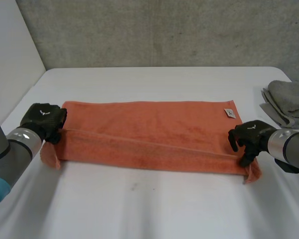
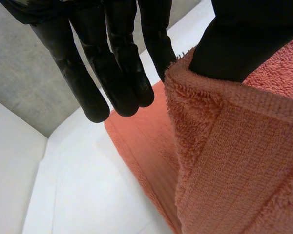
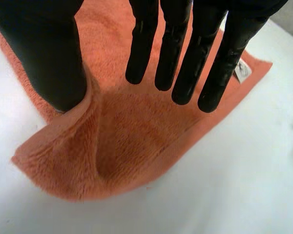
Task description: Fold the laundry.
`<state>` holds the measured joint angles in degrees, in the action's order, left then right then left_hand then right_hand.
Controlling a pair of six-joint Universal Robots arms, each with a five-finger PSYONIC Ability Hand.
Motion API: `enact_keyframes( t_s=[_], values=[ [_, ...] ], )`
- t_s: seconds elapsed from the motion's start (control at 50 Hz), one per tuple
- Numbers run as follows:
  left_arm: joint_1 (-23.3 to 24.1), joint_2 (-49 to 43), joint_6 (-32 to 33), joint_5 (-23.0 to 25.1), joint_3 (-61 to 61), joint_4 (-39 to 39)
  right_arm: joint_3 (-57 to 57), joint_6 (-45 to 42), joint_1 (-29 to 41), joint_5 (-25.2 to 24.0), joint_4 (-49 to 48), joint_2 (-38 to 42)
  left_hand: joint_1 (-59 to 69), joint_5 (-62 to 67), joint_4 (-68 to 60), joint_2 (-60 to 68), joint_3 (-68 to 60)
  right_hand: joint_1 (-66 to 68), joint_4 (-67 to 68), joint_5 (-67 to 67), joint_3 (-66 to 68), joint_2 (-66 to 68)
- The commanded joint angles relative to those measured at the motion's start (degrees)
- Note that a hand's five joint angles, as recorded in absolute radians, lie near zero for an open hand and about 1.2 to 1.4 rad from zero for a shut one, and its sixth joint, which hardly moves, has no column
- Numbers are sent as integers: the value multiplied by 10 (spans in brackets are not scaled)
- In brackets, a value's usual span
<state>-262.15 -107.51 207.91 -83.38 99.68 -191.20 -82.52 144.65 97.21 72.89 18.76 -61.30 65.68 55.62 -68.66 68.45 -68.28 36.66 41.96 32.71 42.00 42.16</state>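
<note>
The left hand point(image 1: 42, 121) sits at the left short end of the towel point(image 1: 149, 129). Its fingers are straight and close to the thumb, and the corner of the cloth is held between them, so this hand is nearly shut and pinches the raised corner. The right hand point(image 1: 250, 137) is at the opposite short end but released: its fingers are stretched out over the cloth and its thumb is pushed into the pocket of the turned-over edge, with nothing closed between them. The orange towel lies flat on the white table point(image 1: 154, 209) between the two hands. Its long axis runs from side to side, from one hand to the other, and its near long edge is already turned over as a narrow strip. The far long edge, with a small label point(image 1: 230, 113) at its right corner, lies away from the robot. I judge that the next fold goes in this direction – from the near strip to the far edge – and each hand is nearest to its own end. Some grey cloths point(image 1: 288, 102) rest apart, beyond the right hand.
</note>
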Motion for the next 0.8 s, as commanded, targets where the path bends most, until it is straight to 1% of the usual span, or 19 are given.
enact_keyframes(
  t_s=[0.02, 0.2, 0.24, 0.28, 0.3, 0.32, 0.34, 0.42, 0.48, 0.5, 0.56, 0.58, 0.64, 0.66, 0.68, 0.72, 0.74, 0.78, 0.8],
  values=[
    [-1, 4, 0, -2, -4, -5, -29, 2, -24, -4, 2, -5, 143, 144, -113, 116, -117, 59, 6, -2, 5, 4],
    [-4, 3, 0, -3, -10, -5, -67, 3, -43, -12, -1, -4, 143, 144, -113, 116, -117, 79, 26, 19, 26, 24],
    [-6, 3, -2, -4, -10, -3, -76, 5, -46, -17, -5, -5, 143, 144, -113, 116, -117, 106, 53, 45, 52, 51],
    [-9, 3, -3, -3, -9, -1, -83, 7, -47, -21, -9, -5, 143, 144, -113, 116, -117, 166, 113, 106, 113, 111],
    [-9, 3, -4, -4, -9, -1, -90, 12, -47, -26, -18, -6, 143, 144, -113, 116, -117, 295, 242, 234, 241, 240],
    [-9, 4, -5, -4, -8, 0, -93, 16, -47, -29, -24, -7, 143, 144, -113, 116, -117, 381, 328, 320, 328, 326],
    [-9, 4, -5, -4, -7, 0, -97, 19, -47, -32, -30, -7, 143, 144, -113, 116, -117, 433, 380, 372, 379, 378],
    [-9, 8, -6, -4, -4, 2, -108, 26, -48, -47, -54, -18, 143, 144, -113, 116, -117, 433, 380, 373, 380, 378],
    [-6, 13, -6, -3, -4, 7, -106, 22, -50, -60, -52, -64, 143, 144, -113, 116, -117, 433, 380, 373, 380, 378],
    [-6, 17, -6, -2, -3, 11, -102, 22, -50, -63, -51, -101, 143, 144, -113, 116, -117, 433, 380, 373, 380, 378],
    [-7, 55, -5, -1, -1, 35, -92, 22, -51, -64, -44, -155, 143, 144, -113, 116, -117, 433, 380, 373, 380, 378],
    [-7, 70, -5, -1, 0, 44, -79, 17, -50, -64, -30, -186, 143, 144, -113, 116, -117, 433, 380, 373, 380, 378],
    [-8, 121, 0, 2, -2, 93, -53, -5, -50, -64, 16, -227, 143, 144, -113, 116, -117, 433, 380, 373, 380, 378],
    [-8, 133, 0, 2, -4, 106, -31, -31, -51, -67, 61, -247, 143, 144, -113, 116, -117, 433, 380, 373, 380, 378],
    [-7, 159, 0, 3, -8, 134, -19, -48, -53, -67, 84, -255, 143, 144, -113, 116, -117, 433, 380, 373, 380, 378],
    [-8, 186, 1, 5, -11, 161, 5, -84, -61, -66, 126, -268, 143, 144, -113, 116, -117, 433, 380, 373, 380, 378],
    [-8, 213, 2, 9, -15, 187, 23, -123, -71, -65, 166, -276, 143, 144, -113, 116, -117, 433, 380, 373, 380, 378],
    [-6, 237, 7, 12, -18, 211, 40, -160, -80, -65, 202, -281, 143, 144, -113, 116, -117, 433, 380, 373, 380, 378],
    [-6, 247, 11, 16, -19, 223, 54, -193, -86, -67, 229, -283, 143, 144, -113, 116, -117, 433, 380, 373, 380, 378]
  ],
)
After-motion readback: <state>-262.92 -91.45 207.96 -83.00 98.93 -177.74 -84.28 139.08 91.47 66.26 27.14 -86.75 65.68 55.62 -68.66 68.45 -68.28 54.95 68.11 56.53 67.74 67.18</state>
